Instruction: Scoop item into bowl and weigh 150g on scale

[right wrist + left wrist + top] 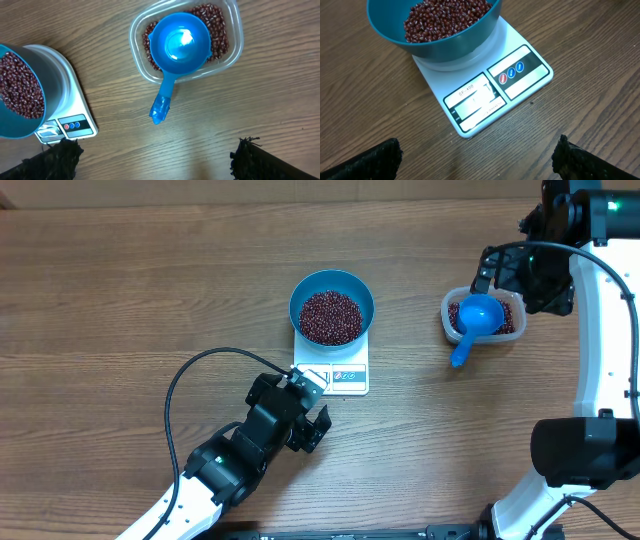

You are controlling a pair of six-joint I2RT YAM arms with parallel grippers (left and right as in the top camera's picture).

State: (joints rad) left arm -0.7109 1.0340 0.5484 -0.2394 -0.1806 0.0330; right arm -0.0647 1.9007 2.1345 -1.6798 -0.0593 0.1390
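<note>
On the table [120,280], looks nearly done: bowl [298,292] of beans [331,317] resting on the scale [345,375], scoop [478,315] parked in the tub [447,320], left gripper [477,162] and right gripper [157,162] both spread wide and empty, only checking the unreadable display [472,97] and any topping-up remaining.

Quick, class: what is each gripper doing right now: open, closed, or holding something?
Left gripper: open, holding nothing.
Right gripper: open, holding nothing.
</note>
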